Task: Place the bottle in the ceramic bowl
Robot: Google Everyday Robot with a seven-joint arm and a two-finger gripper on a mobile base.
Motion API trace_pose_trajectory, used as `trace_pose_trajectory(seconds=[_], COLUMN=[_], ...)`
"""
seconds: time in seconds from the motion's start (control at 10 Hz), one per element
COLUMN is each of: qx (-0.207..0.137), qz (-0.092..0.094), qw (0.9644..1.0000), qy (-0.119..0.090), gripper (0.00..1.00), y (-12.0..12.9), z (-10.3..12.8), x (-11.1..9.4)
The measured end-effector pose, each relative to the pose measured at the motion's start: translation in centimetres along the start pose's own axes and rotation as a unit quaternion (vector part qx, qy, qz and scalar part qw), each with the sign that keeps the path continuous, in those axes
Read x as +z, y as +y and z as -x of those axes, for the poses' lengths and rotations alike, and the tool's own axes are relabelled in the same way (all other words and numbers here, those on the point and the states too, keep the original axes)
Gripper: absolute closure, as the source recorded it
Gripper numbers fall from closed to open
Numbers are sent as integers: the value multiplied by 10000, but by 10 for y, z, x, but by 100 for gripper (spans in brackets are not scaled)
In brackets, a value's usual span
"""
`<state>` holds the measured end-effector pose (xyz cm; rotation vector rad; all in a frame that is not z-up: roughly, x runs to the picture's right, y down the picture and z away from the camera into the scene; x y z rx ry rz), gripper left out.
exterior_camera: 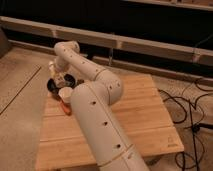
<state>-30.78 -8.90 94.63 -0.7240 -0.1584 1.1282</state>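
Note:
The dark ceramic bowl [56, 86] sits at the far left corner of the wooden table [135, 117]. My arm reaches from the bottom of the camera view up over the table. My gripper [56, 75] hangs just above the bowl's far side, pointing down. It is opening to let go of the bottle [52, 67], a small whitish shape at the gripper's left, above the bowl's left rim. Part of the bowl is hidden behind the gripper and the white cup.
A small white cup [65, 94] stands just in front of the bowl, with an orange object [65, 107] lying on the table beside it. My arm covers the table's middle. Black cables [192, 112] lie on the floor at right.

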Motion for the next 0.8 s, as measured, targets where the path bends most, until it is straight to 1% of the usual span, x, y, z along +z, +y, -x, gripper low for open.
trace_pose_trajectory(seconds=[0.1, 0.2, 0.8], qx=[0, 1, 3], qz=[0, -1, -1], qw=[10000, 10000, 10000], qy=[0, 0, 1], gripper=[21, 20, 20], y=[0, 0, -1], z=[0, 0, 0], x=[0, 0, 0])
